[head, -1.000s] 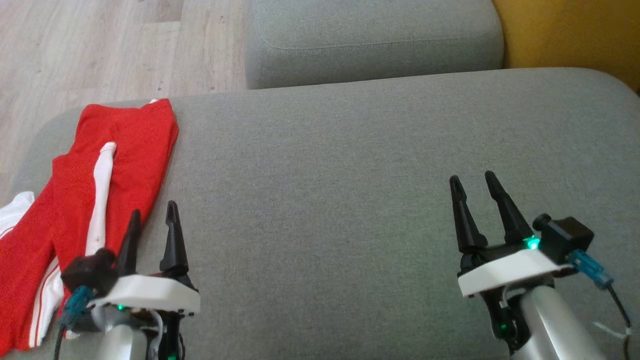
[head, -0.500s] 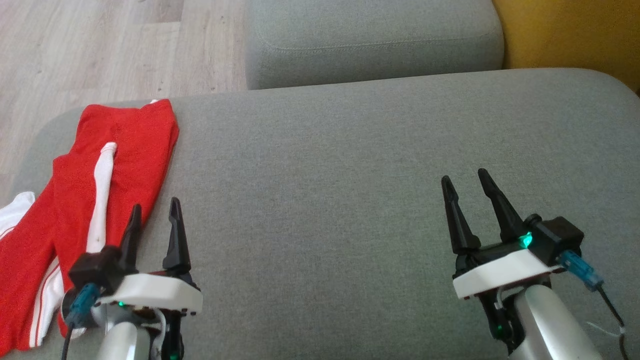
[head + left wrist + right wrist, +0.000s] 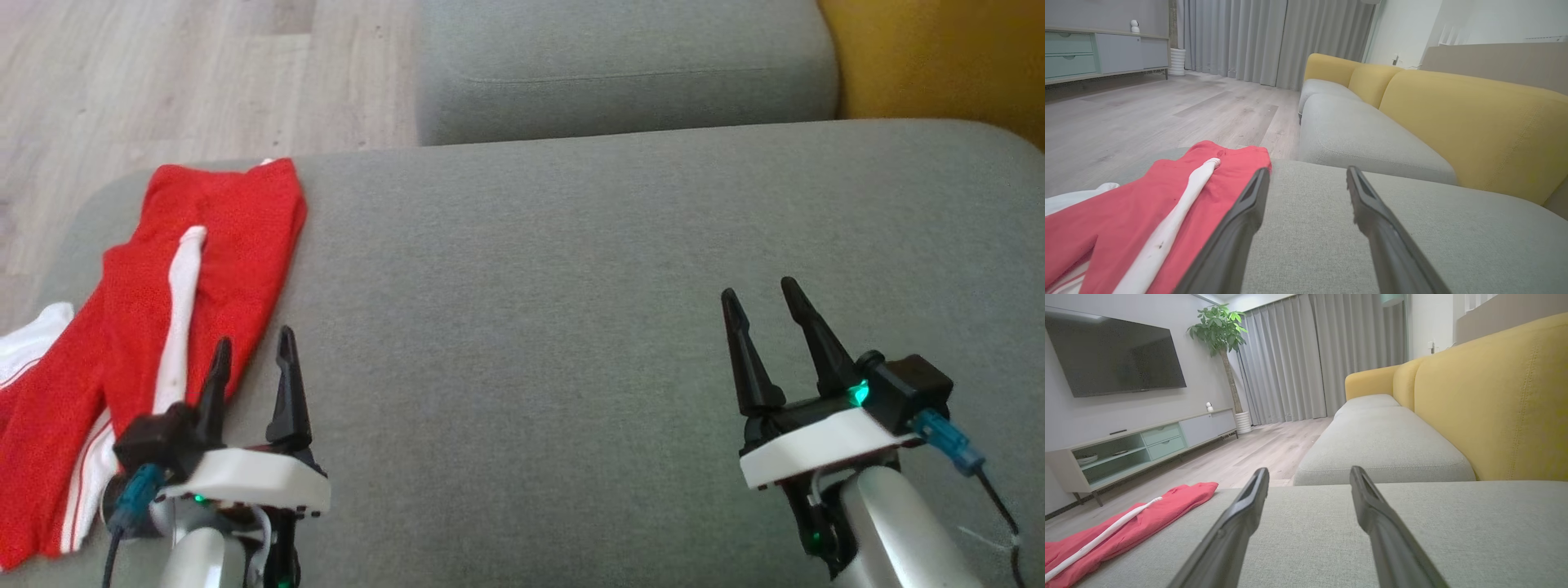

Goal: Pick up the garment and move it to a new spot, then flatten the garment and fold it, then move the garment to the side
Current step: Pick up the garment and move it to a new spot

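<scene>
Just left of the released, empty left end effector [image 3: 252, 339], the red-and-white garment [image 3: 220, 237] lay on the grey sofa cushion [image 3: 531, 286], well apart from the likewise released right end effector [image 3: 758, 288].

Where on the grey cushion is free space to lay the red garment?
The widest bare patch of the grey cushion lies between the left gripper and the right gripper. Another runs beyond the right gripper toward the yellow backrest. The red garment crowds the left end.

Head view looks steeply down — wrist views skim low over the same cushion [image 3: 531, 327] and garment [image 3: 229, 245].
</scene>
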You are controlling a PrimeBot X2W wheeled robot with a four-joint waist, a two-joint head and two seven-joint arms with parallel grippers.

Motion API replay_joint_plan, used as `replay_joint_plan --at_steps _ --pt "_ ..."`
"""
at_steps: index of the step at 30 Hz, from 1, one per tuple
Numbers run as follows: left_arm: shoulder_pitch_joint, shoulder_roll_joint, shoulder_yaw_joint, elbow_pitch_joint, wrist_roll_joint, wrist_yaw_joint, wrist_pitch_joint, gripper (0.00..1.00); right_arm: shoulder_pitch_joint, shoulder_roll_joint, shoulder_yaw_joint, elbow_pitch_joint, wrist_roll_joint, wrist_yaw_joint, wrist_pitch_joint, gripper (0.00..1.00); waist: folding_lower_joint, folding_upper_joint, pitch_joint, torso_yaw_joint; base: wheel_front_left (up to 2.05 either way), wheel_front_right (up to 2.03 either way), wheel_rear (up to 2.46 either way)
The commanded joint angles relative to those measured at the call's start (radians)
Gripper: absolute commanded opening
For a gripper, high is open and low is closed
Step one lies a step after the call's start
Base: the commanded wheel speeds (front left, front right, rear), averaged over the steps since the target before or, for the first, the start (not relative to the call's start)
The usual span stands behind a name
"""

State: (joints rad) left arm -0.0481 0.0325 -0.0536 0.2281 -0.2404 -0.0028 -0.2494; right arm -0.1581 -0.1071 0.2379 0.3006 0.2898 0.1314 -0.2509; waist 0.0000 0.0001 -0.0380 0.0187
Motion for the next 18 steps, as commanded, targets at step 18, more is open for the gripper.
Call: replay_joint_plan --at_steps 18 --pt "-0.052 0.018 0.084 -0.007 0.038 -0.001 -0.012 1.0 -0.024 0.012 0.071 -0.042 0.029 -0.001 -0.011 1.0 0.0 -0.0001 -0.01 0.313 0.0 0.0 0.0"
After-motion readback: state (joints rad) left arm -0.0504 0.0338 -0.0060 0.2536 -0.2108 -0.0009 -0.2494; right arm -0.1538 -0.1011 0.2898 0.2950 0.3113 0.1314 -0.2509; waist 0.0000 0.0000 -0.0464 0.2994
